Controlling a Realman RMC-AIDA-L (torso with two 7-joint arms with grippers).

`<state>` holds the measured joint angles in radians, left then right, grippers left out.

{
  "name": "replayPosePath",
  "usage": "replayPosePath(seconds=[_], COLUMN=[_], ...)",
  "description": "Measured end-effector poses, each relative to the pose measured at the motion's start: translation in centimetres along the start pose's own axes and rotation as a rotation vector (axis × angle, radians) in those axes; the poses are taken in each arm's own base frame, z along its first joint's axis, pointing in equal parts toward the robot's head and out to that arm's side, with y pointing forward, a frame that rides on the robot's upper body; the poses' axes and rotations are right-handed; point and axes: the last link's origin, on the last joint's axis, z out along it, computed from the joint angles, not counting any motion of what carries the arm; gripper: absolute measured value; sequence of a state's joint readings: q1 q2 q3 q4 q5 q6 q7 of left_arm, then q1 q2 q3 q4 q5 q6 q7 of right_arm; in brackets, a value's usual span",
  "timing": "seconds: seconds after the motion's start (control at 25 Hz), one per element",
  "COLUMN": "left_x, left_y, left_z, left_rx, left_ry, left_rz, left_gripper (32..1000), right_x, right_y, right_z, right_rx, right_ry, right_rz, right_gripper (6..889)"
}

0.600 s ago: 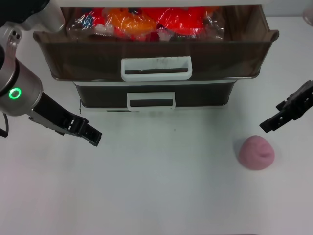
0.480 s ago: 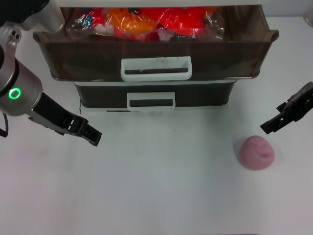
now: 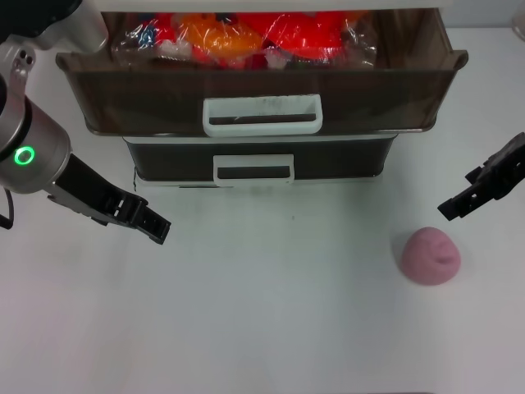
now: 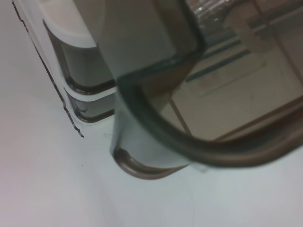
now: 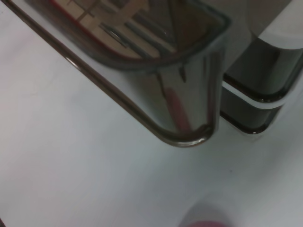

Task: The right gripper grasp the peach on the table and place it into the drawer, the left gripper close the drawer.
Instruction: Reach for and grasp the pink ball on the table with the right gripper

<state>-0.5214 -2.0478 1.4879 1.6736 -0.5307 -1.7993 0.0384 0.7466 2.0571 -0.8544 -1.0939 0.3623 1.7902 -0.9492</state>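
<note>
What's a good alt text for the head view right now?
A pink peach lies on the white table, the right end effector hovering just above and beside it, not touching. The drawer stands pulled open; the left end effector waits before its left side.

white table [image 3: 271, 320], peach [image 3: 430, 255], drawer unit [image 3: 254, 168]

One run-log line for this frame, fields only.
phase: pre-grasp | right gripper: above peach, apart | peach: on table | drawer: open | left gripper: idle, front-left of drawer
</note>
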Motion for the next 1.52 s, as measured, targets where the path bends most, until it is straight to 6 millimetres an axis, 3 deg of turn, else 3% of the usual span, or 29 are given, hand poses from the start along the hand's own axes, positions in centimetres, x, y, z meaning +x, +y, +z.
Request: replayPosePath(seconds=[0.52,0.72,0.96,1.52], left_x=[0.0,0.0,0.0,0.0], left_y=[0.0,0.1,0.0,0.0], left_z=[0.0,0.0,0.1,0.2], left_rx=[-0.001,-0.003,-0.005,-0.005], left_ry=[0.000,0.001,0.001,0.000], left_rz=[0.000,0.001,-0.002,-0.005], left_gripper=[877,876,877,877], right_x=[0.0,1.2,2.7,3.6], right_y=[0.0,-0.6,-1.1,-1.4], right_z=[0.0,0.6,2.9,7.9], right_rx=[0.002,0.006,-0.019,-0.024], right_ry=[-0.001,-0.011,0.000,0.011], right_rz=[0.000,0.024,0.047,0.080], right_gripper=[794,787,778,759])
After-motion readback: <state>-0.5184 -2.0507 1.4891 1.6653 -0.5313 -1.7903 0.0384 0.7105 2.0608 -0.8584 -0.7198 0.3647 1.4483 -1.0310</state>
